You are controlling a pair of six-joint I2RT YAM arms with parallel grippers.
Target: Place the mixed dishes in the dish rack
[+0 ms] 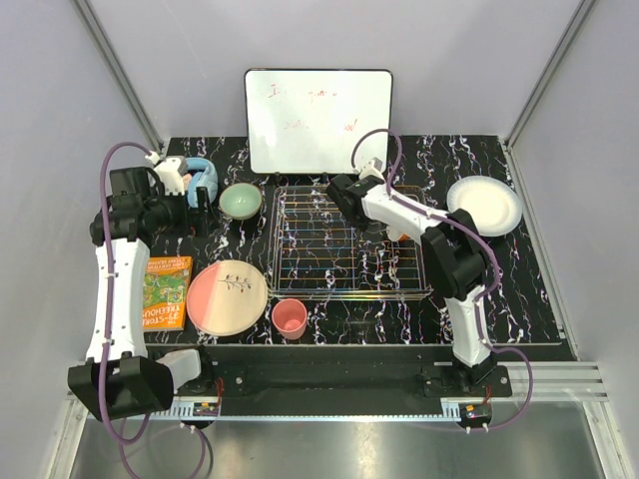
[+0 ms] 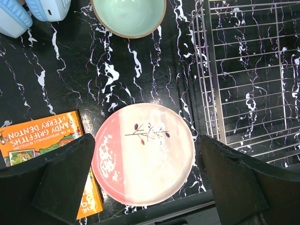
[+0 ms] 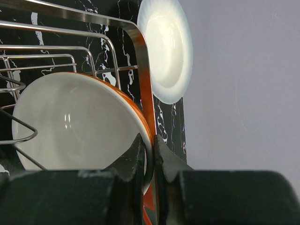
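Right gripper (image 3: 146, 140): pressed together on the rim of the orange bowl with white inside (image 3: 75, 122), one fingertip on the white face and the other on the orange outside
Orange bowl: stands on edge among the wires at a corner of the dish rack (image 2: 213, 75), with its rim close beside the rack's flat corner band
Risk, bowl: the hold is a thin pinch on a smooth glazed rim, so the bowl may swing or slip; released this upright, it may fall flat or roll along the wires; dragged sideways, its rim may catch the corner band and shift the rack
Left gripper (image 2: 145, 140): spread wide, holding nothing, hanging over the large pink plate (image 2: 143, 152)
Risk, plate: it lies flat near the front edge of the surface (image 1: 519, 289), with the orange book (image 2: 42, 136) just beside it; the gripper may skid on the low rim and shove the plate against the book or toward the edge
Risk, arms: both serve the same rack, so they may cross over it
Outside the rack: mint-green bowl (image 1: 241, 201), small pink cup (image 1: 290, 317), white plate (image 1: 484, 205)
Surface: black with white marble veining, glossy, probably slick under glazed ware
Room: pale plain walls, metal posts in the corners, a whiteboard (image 1: 318, 120) propped at the back, light-blue headphones (image 1: 200, 178) at the back left
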